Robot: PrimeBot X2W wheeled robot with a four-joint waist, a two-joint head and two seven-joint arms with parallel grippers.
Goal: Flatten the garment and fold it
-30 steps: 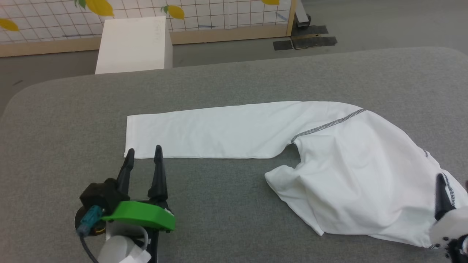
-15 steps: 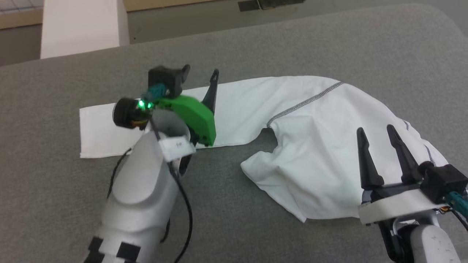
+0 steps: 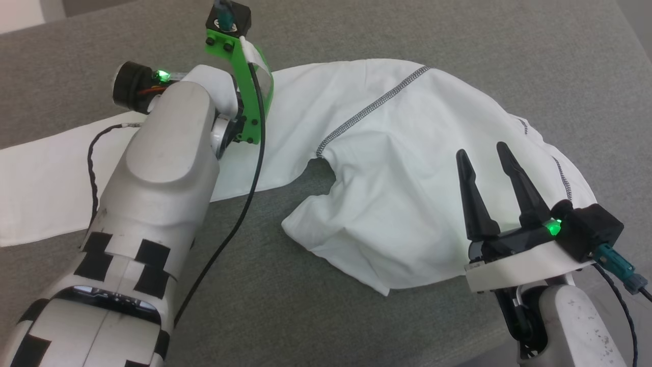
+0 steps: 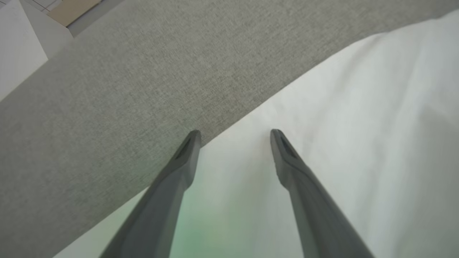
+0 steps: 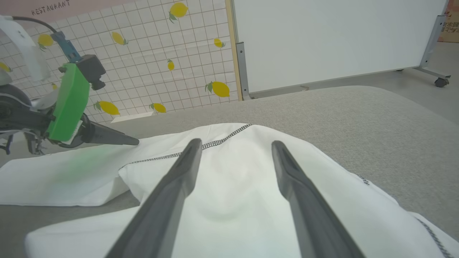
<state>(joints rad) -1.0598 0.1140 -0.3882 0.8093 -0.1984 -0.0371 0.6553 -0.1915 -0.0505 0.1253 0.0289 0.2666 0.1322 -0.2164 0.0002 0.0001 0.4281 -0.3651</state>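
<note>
Left tool point(image 4: 233, 134): both fingers spread wide, nothing between them, low over the far edge of the sleeve point(image 3: 46, 173). One tip sits at the cloth's border, the other over white fabric. Right tool point(image 3: 481, 149): likewise spread and empty, above the bunched body, fingers pointing away from the robot toward the shoulder seam point(image 3: 372, 109). Outward from both: the garment point(image 3: 407, 168) lies on the grey tabletop point(image 3: 458, 46), long axis running across the robot's front. The sleeve is laid flat to the left and the torso is heaped and wrinkled to the right, with its rumpled near corner point(image 3: 377, 275) just left of the right tool's base. Judgement: the unflattened part lies under and ahead of the right tool, so the right arm is nearer to it; the left is placed to pin or take the sleeve side. The right tool does not touch the cloth; whether the left does cannot be told.
</note>
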